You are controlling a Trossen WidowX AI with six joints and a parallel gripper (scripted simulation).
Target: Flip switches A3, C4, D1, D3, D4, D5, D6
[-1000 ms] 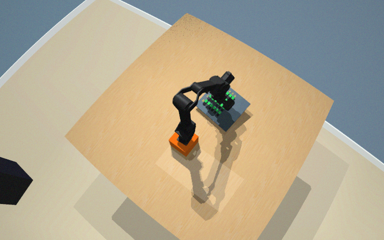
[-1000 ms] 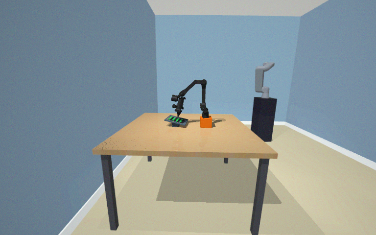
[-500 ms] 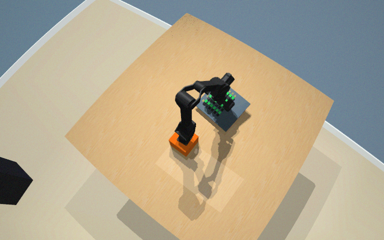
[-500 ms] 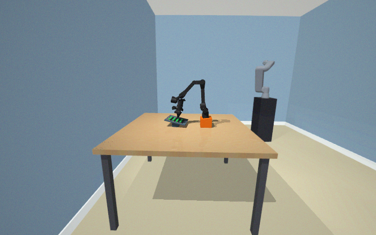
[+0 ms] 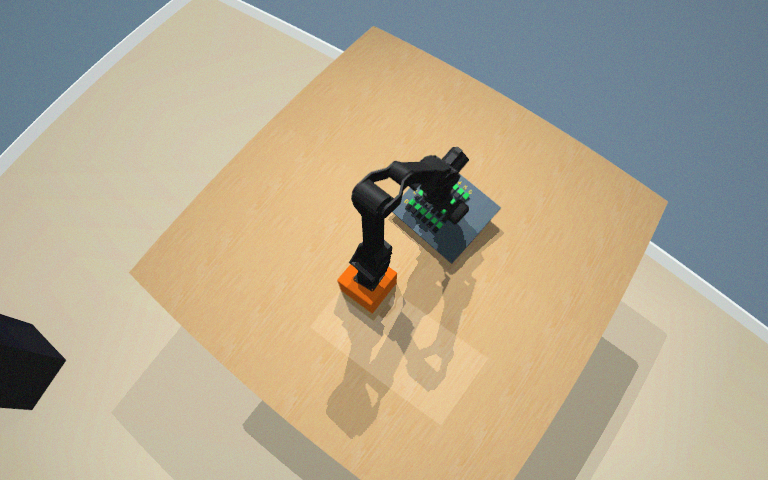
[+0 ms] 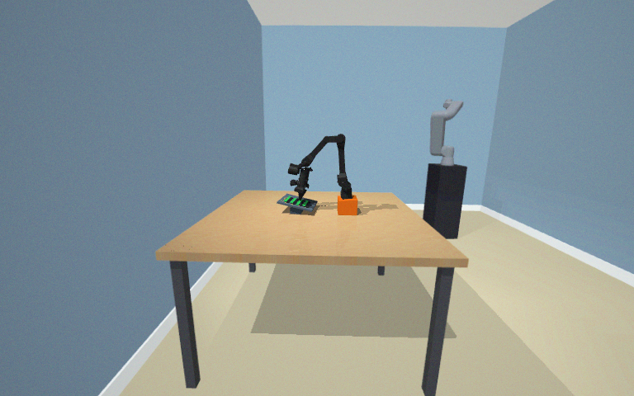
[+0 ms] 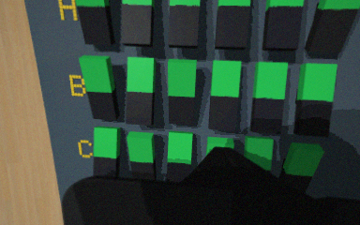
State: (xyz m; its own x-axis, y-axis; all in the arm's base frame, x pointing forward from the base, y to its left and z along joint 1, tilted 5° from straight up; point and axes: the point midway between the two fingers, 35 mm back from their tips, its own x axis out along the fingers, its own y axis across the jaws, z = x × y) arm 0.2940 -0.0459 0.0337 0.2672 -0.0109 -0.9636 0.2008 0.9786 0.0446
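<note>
The dark switch panel [image 5: 481, 210] [image 7: 61, 133] is tilted on its stand. My gripper [image 6: 300, 198] [image 7: 221, 156] is shut and empty, tip down at the panel. In the wrist view the tip overlaps the lower part of switch C4 [image 7: 217, 142]; contact cannot be told. Switch C3 [image 7: 180, 146] and switch C5 [image 7: 259, 146] stand on either side. Switch A3 [image 7: 184, 25] shows in part at the top edge. Row D is hidden behind the gripper in the wrist view; in the top and exterior views the switches are too small to read their tilt.
Row B, with switch B3 [image 7: 182, 79], lies beyond row C, and switch C6 [image 7: 304, 158] is right of the tip. The orange base [image 5: 351, 287] [image 6: 347, 205] stands on the wooden table [image 5: 271, 198] [image 6: 308, 238]. A grey arm [image 6: 437, 133] stands on a distant black pedestal [image 6: 439, 200].
</note>
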